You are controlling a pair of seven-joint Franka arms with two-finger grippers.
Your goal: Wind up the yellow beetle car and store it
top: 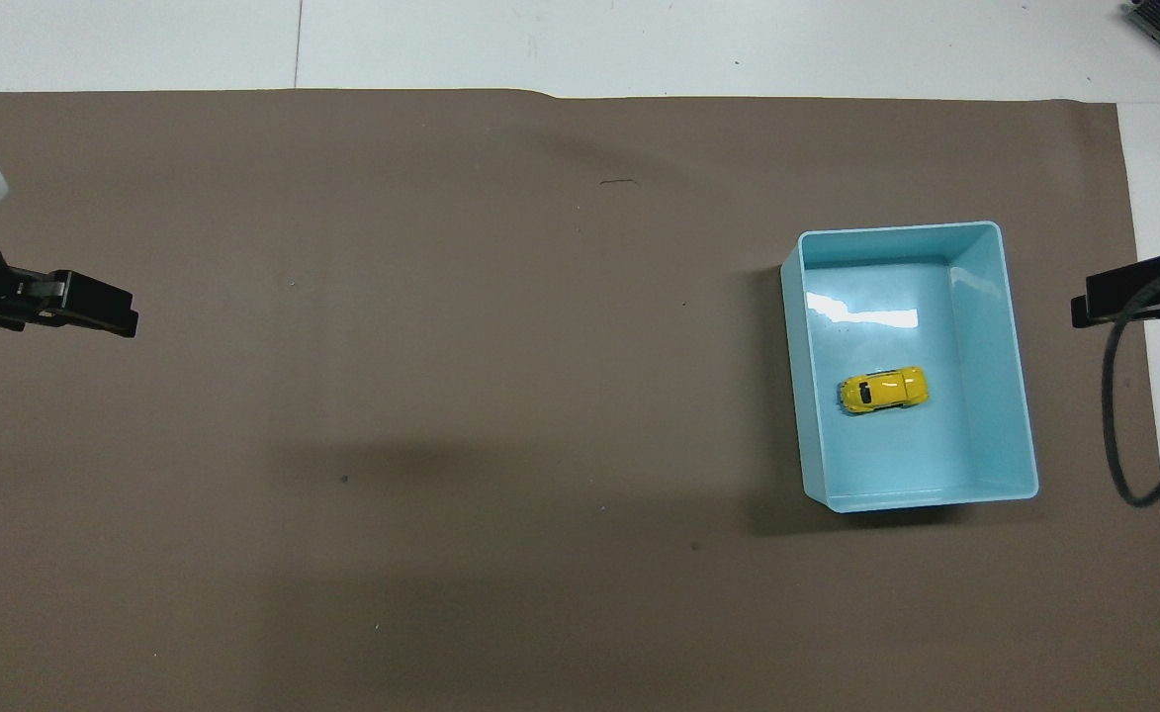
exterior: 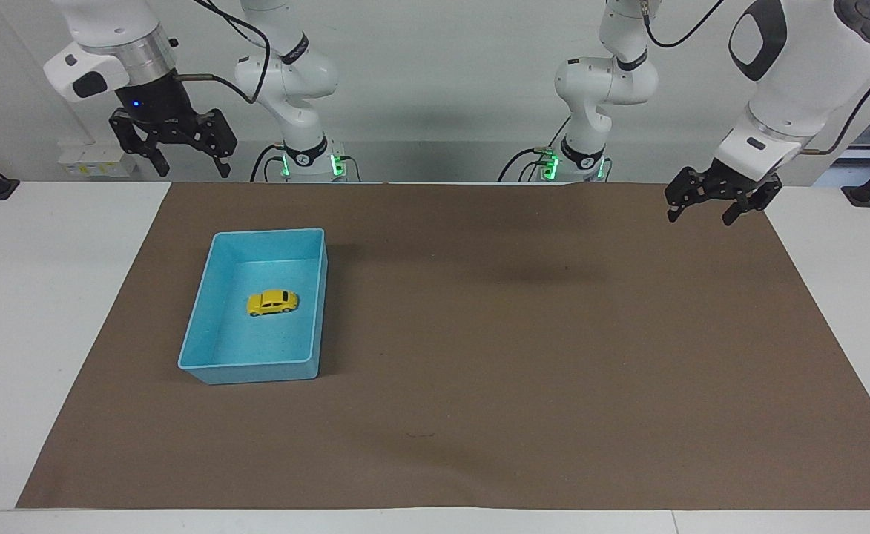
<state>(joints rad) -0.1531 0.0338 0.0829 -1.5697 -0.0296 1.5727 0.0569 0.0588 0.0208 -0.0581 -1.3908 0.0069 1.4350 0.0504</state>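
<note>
Yellow beetle car [exterior: 272,302] [top: 883,389] resting inside the light blue bin [exterior: 205,366] [top: 1022,396], toward the right arm's end of the brown mat [exterior: 524,356]. Right gripper [exterior: 181,159], fingers spread, raised clear of the bin; left gripper [exterior: 700,210], fingers spread, over the mat's edge.

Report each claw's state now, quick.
Left claw: open, empty, up over the brown mat's edge.
Right claw: open, empty, raised over the brown mat's edge.
</note>
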